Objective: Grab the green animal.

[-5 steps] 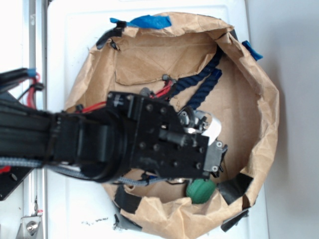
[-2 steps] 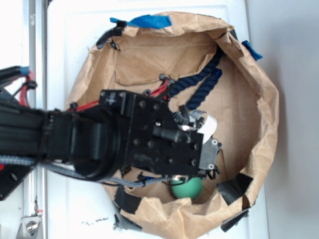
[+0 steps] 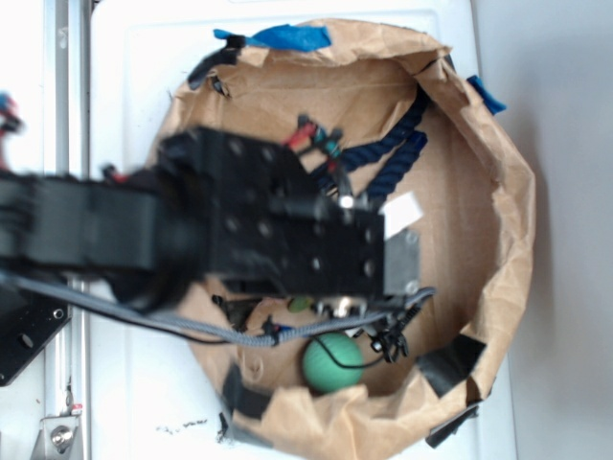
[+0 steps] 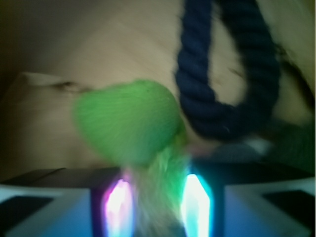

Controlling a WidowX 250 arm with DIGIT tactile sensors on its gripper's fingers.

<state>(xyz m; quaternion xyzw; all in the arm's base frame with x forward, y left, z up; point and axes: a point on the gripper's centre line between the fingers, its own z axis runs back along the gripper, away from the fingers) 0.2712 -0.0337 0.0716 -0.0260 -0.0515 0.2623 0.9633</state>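
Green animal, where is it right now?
Wrist view: the green animal sits centre frame between the gripper's fingers, just left of the blue rope.

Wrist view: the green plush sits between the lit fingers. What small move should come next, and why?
Probably lift straight up. The green animal has its shaggy body between the gripper fingers, apparently pinched, and the navy rope lies close beside it, so sideways motion risks snagging.

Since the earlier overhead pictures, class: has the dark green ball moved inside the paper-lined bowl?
Yes. The dark green ball has rolled left along the bowl's near rim, away from the black tape patch that stays fixed on the brown paper.
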